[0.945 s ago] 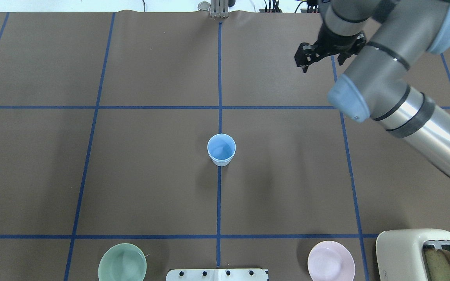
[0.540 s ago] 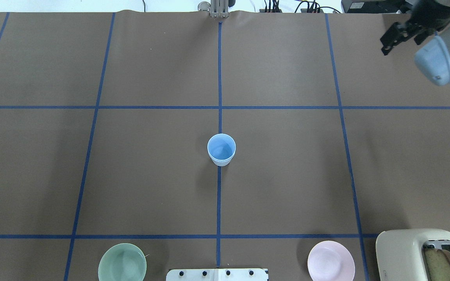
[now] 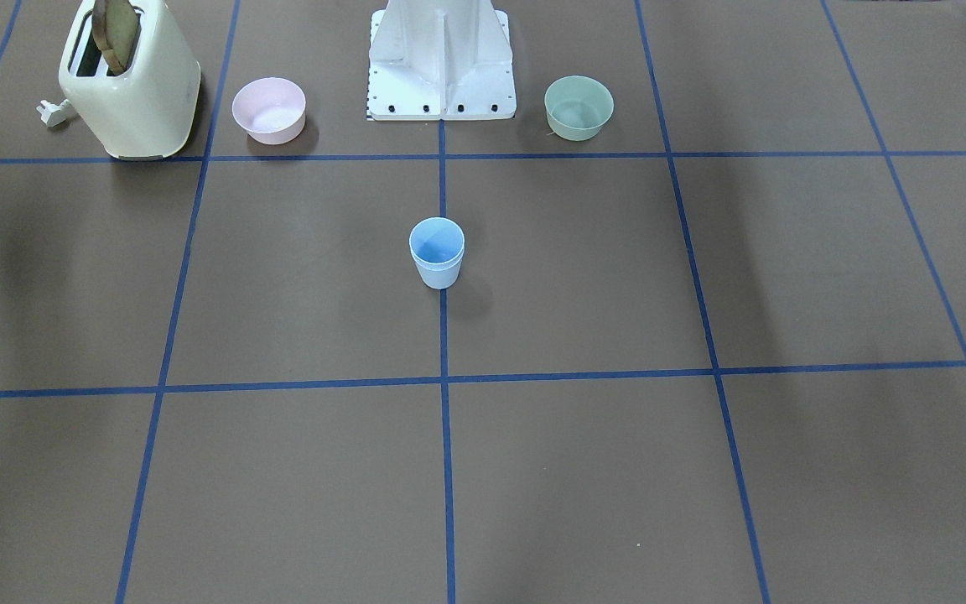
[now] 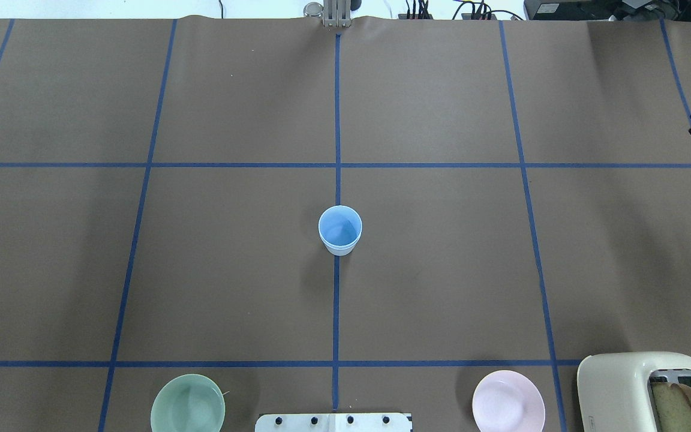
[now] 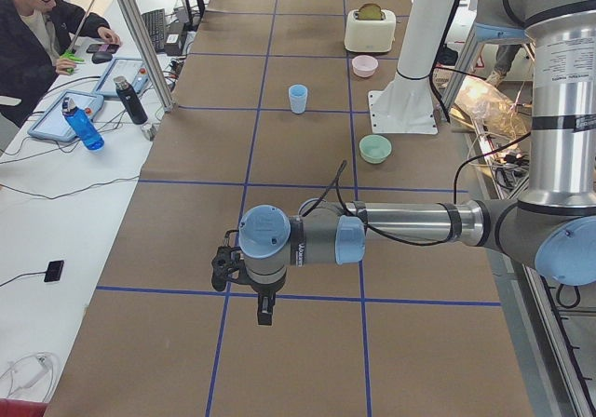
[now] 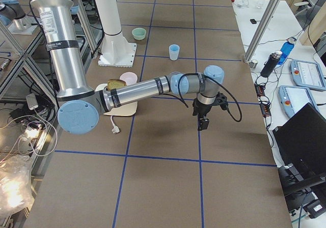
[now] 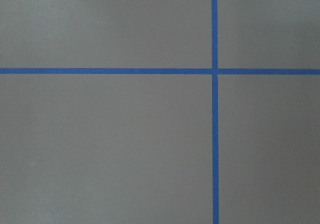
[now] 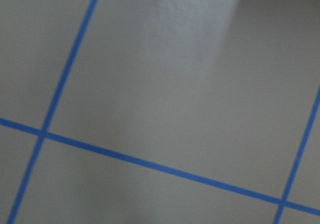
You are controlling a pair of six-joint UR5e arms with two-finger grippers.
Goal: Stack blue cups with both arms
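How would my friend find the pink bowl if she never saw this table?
Find the white robot base at the edge of the brown table. A cream toaster with bread in it stands to one side, and the pink bowl sits between them. Its only lookalike, the green bowl, sits on the base's other side.

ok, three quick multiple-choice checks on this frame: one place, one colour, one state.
1. Where do the nested pale-blue plastic cups stand?
A) on the centre blue tape line
B) in a far corner
C) against the table's edge

2. What colour is the round bowl nearest the cream two-slot toaster?
A) green
B) pink
C) white

3. How do the cups stand?
A) on their side
B) upside down
C) upright, mouth up

Answers: 1 A, the tape line runs straight into their base; 2 B, its pale pink rim and inside show next to the toaster; 3 C, the bright blue inside shows from overhead.
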